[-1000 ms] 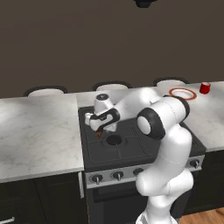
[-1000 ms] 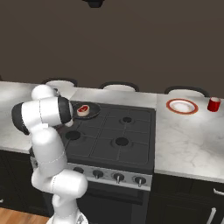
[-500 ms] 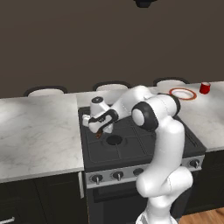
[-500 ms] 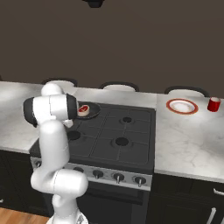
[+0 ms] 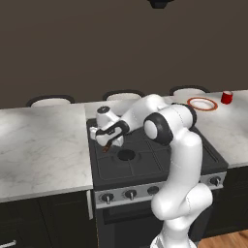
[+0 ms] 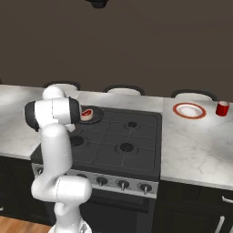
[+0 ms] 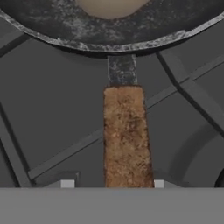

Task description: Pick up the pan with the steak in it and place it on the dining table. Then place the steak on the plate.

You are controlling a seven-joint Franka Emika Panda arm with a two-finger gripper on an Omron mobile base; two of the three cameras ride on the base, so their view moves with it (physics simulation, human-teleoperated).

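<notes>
My own arm hides most of the pan [image 6: 93,115]; the steak [image 7: 111,6] is cut off at the hand view's top edge.

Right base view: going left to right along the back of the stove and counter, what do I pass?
Steak in the pan → back burner → plate → red cup.

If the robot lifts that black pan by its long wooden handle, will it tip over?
Probably a bit. The round black frying pan sits far from the end effector, which straddles the brown wooden handle near its end, so the bowl may droop. The red steak adds weight. The rough wood likely grips well.
</notes>
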